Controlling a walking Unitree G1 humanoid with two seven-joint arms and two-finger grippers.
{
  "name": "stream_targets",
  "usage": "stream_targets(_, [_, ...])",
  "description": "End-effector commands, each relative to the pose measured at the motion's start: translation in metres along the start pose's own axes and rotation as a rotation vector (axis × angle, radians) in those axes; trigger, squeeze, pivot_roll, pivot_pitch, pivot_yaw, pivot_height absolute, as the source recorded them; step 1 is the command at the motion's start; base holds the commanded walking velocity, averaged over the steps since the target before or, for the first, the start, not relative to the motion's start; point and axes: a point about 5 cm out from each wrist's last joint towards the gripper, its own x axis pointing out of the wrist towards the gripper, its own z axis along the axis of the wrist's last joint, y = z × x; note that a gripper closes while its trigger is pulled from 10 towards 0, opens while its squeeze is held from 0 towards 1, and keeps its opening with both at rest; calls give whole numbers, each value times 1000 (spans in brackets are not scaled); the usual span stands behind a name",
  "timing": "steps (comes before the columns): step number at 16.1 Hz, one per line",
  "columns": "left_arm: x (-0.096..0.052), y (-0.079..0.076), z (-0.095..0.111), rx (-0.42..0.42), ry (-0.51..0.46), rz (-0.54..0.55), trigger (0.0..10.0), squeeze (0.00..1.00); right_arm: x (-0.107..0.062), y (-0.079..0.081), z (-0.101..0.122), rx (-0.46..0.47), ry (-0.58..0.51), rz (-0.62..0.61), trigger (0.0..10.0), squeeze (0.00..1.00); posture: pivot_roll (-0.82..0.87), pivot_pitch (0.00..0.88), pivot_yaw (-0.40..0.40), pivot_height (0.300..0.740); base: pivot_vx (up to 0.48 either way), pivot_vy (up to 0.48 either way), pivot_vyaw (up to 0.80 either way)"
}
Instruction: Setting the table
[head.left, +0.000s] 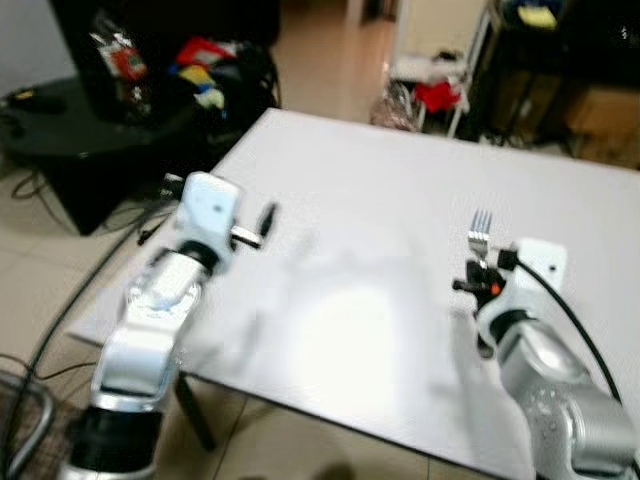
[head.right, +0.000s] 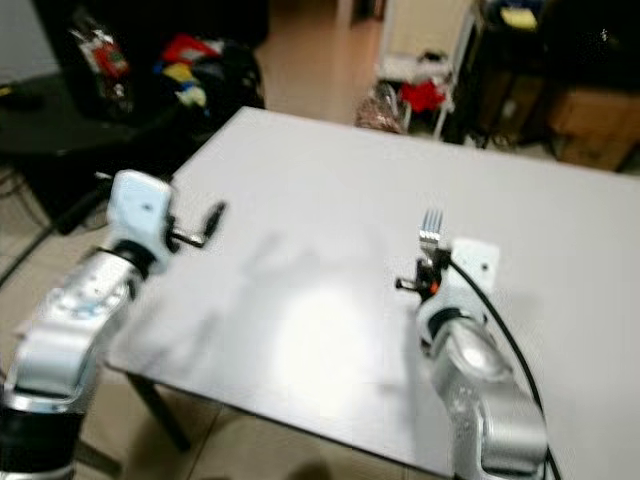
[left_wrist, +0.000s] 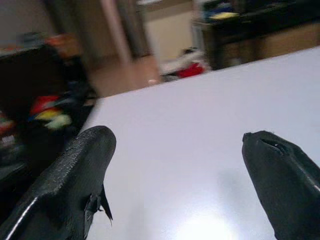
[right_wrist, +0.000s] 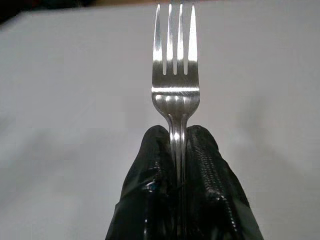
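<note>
Item 1, fork (right_wrist: 175, 95): silver, four tines, being held by its handle w/ tines pointing out past the fingertips, away from the robot. It is being carried over the right part of the table (head.left: 400, 200), not touching the top as far as can be told.

Item 2, right gripper (right_wrist: 176, 137): both black fingers (right_wrist: 205, 165) are being pressed together on the fork handle, one each side. In the head views it is being seen at the end of the silver right arm, over the table's near right area.

Item 3, left gripper (left_wrist: 177, 142): fingers are being kept wide apart, nothing between them. It is being held over the table's left side, near the left edge, pointed across the top.

Item 4, table: white, flat top; a bright glare patch is being seen approx. mid-front between the two arms.

Item 5, surroundings (blurred): a dark low stand (head.left: 90, 130) w/ red and yellow items is being seen beyond the table's left corner; a white rack w/ something red (head.left: 437, 95) beyond the far edge; cables (head.left: 60, 310) are lying on the tiled floor at left.
</note>
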Motion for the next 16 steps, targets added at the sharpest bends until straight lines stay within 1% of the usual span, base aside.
stream_targets(1, [-3, 1, 3, 14, -19, -18, 10000, 0, -2, -2, 0, -12, 15, -22, 10000, 0, -16, 0, -18, 740, 0, 0, 0])
stream_targets(3, [-3, 3, 1, 11, -10, -14, 10000, 0, -3, -2, -2, -18, 25, -23, 10000, 0, -19, 0, -13, 740, 0, 0, 0])
stream_targets(4, [-3, 4, 1, 10, -7, -5, 10000, 0, -4, -1, -1, -17, 24, -15, 10000, 0, -21, 0, -10, 740, 0, 405, 0])
stream_targets(7, [-3, 5, -1, 17, 3, -4, 10000, 0, -5, 5, 2, -28, 8, 25, 10000, 0, -20, 0, -10, 740, 0, 480, -788])
stream_targets(8, [-3, 5, -1, 31, 6, 7, 10000, 0, -5, 6, 3, -30, 7, 37, 10000, 0, -20, 0, -10, 740, 0, 349, -781])
stream_targets(9, [-4, 6, -1, 39, 8, 17, 10000, 0, -5, 9, 4, -37, 1, 61, 10000, 0, -20, 0, -10, 740, 0, 0, 0])
stream_targets(11, [-6, 9, -2, 47, 20, 31, 10000, 0, -4, 13, 3, -58, 17, 108, 10000, 0, -20, 0, -10, 740, 0, -480, 0])
stream_targets(12, [-7, 9, -1, 42, 17, 31, 10000, 0, -3, 15, 1, -76, 35, 136, 10000, 0, -1, 0, -26, 740, 0, 0, 0])
stream_targets(14, [-8, 9, 0, 48, 23, 9, 10000, 0, 1, 17, -1, -95, 68, 149, 10000, 0, 5, 0, -25, 740, 0, 0, 0])
stream_targets(15, [-9, 8, 1, 55, 30, -23, 10000, 0, 4, 19, -2, -113, 90, 168, 10000, 0, 8, 0, -24, 740, 0, 0, 0])
stream_targets(16, [-10, 8, 1, 59, 32, -36, 10000, 0, 5, 20, -2, -118, 92, 179, 10000, 0, 9, 0, -22, 740, 0, 0, 0])
